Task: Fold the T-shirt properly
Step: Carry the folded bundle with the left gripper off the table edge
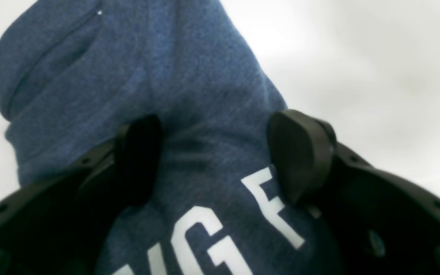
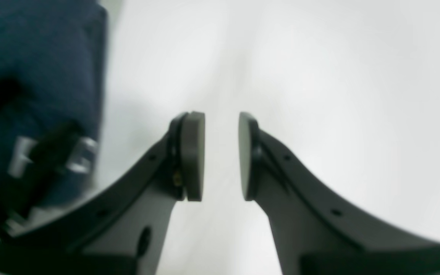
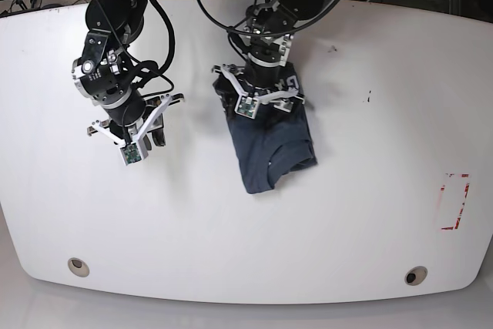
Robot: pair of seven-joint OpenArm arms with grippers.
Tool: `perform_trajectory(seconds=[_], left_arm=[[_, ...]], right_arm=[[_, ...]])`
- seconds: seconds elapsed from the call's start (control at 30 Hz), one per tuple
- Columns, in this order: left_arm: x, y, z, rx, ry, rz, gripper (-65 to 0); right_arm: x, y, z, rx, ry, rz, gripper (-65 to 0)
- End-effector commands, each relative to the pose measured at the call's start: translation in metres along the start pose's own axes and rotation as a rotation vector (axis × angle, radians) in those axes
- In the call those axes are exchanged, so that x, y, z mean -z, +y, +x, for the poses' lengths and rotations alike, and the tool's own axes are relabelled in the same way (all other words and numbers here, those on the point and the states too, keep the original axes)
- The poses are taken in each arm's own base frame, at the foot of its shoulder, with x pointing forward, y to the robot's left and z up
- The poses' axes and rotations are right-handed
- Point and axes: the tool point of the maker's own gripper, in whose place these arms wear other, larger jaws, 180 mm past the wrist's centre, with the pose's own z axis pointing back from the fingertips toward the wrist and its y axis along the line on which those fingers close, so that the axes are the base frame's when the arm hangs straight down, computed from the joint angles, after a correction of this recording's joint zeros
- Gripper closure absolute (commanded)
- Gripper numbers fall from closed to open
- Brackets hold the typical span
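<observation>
White laminate fills the front of the base view: our desk [image 3: 231,244] lies bare along its near edge, where two small round fittings [image 3: 77,266] sit toward the corners, and a red dashed rectangle [image 3: 454,202] is marked near one side. Farther in, the T-shirt [image 3: 271,144] is over the middle of the desk, a dark slate-blue bundle folded into a narrow shape, its near end rumpled with one layer turned over. Over its far end we hold the left gripper [image 3: 266,98], pointing down. In the left wrist view its fingers [image 1: 300,152] stand well apart, one at each side of a raised fold of the heathered cloth, with white block letters showing between them; we cannot tell whether the pads touch the fabric. Well to the side, clear of the cloth, our right gripper [image 3: 131,140] hangs above bare desk. Its fingers [image 2: 193,154] are drawn close with a narrow gap between the flat pads and nothing in it. Beyond the desk's far edge run dark cables.
</observation>
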Motion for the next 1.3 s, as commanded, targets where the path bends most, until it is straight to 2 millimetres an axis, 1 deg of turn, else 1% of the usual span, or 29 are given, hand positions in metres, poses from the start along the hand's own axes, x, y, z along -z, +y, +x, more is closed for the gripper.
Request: perform_trajectory(seconds=[0.0, 0.03, 0.07, 0.13, 0.17, 0.2, 0.27, 0.3, 0.4, 0.5, 0.57, 0.6, 0.67, 0.7, 0.8, 0.9, 0.97, 1.07, 1.17, 1.2, 1.23, 1.27], left_arm=[[-0.005, 0.037, -0.042, 0.077, 0.156, 0.009, -44.6], [-0.006, 0.043, -0.043, 0.096, 0.158, -0.001, -44.6], [-0.008, 0.054, -0.046, 0.119, 0.167, -0.006, -44.6], [-0.01, 0.069, -0.051, 0.149, 0.185, -0.012, -44.6], [-0.014, 0.084, -0.059, 0.177, 0.205, -0.023, -44.6], [-0.015, 0.088, -0.06, 0.183, 0.207, -0.026, -44.6], [-0.018, 0.114, -0.068, 0.22, 0.232, -0.031, -44.3], [-0.019, 0.122, -0.071, 0.236, 0.243, -0.04, -44.3], [-0.025, 0.161, -0.084, 0.296, 0.294, -0.061, -44.2], [-0.031, 0.189, -0.096, 0.32, 0.341, -0.066, -44.0], [-0.039, 0.214, -0.107, 0.333, 0.383, -0.06, -44.0], [-0.044, 0.23, -0.114, 0.337, 0.41, -0.052, -44.0], [-0.051, 0.248, -0.122, 0.343, 0.445, -0.047, -44.0], [-0.057, 0.263, -0.129, 0.348, 0.473, -0.041, -44.0], [-0.069, 0.294, -0.14, 0.355, 0.527, -0.029, -44.0], [-0.084, 0.317, -0.151, 0.355, 0.58, -0.025, -44.0], [-0.097, 0.333, -0.16, 0.349, 0.617, -0.019, -43.9], [-0.116, 0.352, -0.169, 0.335, 0.659, -0.021, -43.9], [-0.128, 0.358, -0.174, 0.318, 0.678, -0.038, -43.9], [-0.134, 0.362, -0.176, 0.312, 0.686, -0.039, -43.9], [-0.144, 0.37, -0.178, 0.309, 0.702, -0.038, -43.9], [-0.148, 0.372, -0.179, 0.309, 0.708, -0.04, -43.9]], right_arm=[[-0.004, -0.001, 0.016, -0.014, -0.057, -0.003, -14.0], [-0.004, 0.0, 0.014, -0.013, -0.052, -0.002, -14.0], [-0.005, 0.001, 0.01, -0.012, -0.045, 0.0, -14.0], [-0.005, 0.001, 0.008, -0.011, -0.039, 0.001, -14.0], [-0.006, 0.002, 0.006, -0.01, -0.034, 0.002, -14.0], [-0.006, 0.002, 0.005, -0.01, -0.033, 0.002, -14.0], [-0.006, 0.003, 0.004, -0.01, -0.032, 0.003, -14.0], [-0.006, 0.003, 0.004, -0.01, -0.032, 0.003, -14.0], [-0.006, 0.003, 0.003, -0.01, -0.029, 0.005, -14.0], [-0.006, 0.005, -0.003, -0.007, -0.016, 0.008, -14.0], [-0.006, 0.006, -0.006, -0.006, -0.008, 0.01, -14.0], [-0.006, 0.007, -0.006, -0.006, -0.007, 0.012, -14.0], [-0.006, 0.007, -0.006, -0.006, -0.007, 0.012, -14.0], [-0.006, 0.007, -0.007, -0.006, -0.006, 0.013, -14.0], [-0.008, 0.008, -0.006, -0.008, -0.01, 0.013, -14.0], [-0.009, 0.008, -0.005, -0.01, -0.012, 0.011, -14.0], [-0.008, 0.008, -0.005, -0.009, -0.013, 0.012, -14.0], [-0.008, 0.009, -0.005, -0.009, -0.013, 0.013, -14.0], [-0.008, 0.009, -0.005, -0.009, -0.013, 0.013, -14.0], [-0.008, 0.009, -0.005, -0.009, -0.013, 0.013, -14.0], [-0.008, 0.009, -0.005, -0.008, -0.013, 0.014, -14.0], [-0.008, 0.009, -0.005, -0.008, -0.012, 0.014, -14.0]])
